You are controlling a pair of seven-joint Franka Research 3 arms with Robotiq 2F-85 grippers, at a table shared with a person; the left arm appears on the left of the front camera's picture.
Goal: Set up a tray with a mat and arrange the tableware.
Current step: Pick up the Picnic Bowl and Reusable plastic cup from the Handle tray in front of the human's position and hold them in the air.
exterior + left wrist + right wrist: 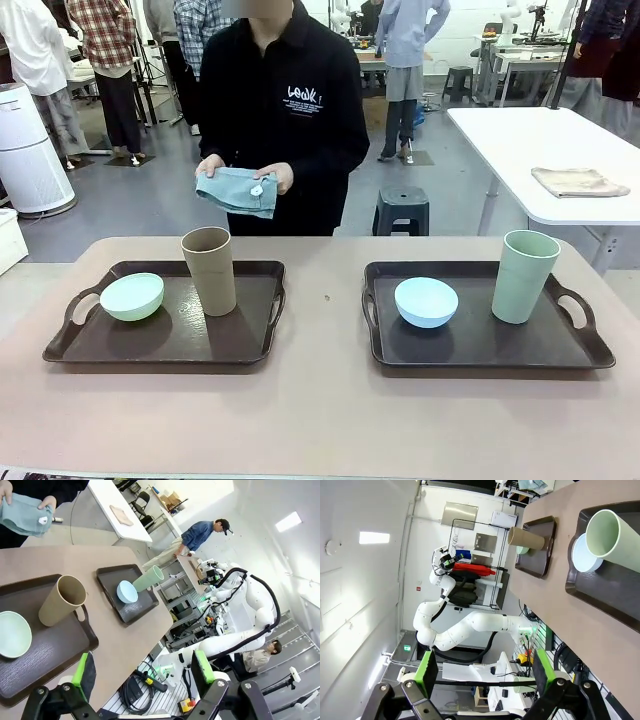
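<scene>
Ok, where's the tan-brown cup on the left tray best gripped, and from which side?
Probably across the upper wall of the tan-brown cup, just below its rim, coming in level from the robot's side. It stands upright and widens toward the top, so a side grip should hold. The pale green bowl sits apart to its left, out of the way.

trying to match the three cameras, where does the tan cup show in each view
Front view: tan cup left of centre, upright on the left tray, right of the pale green bowl.
Left wrist view: tan cup at left, up and right of that bowl.
Right wrist view: tan cup top centre, turned sideways by the wrist's roll.
Shared landmark: light blue bowl beside the pale green cup.
</scene>
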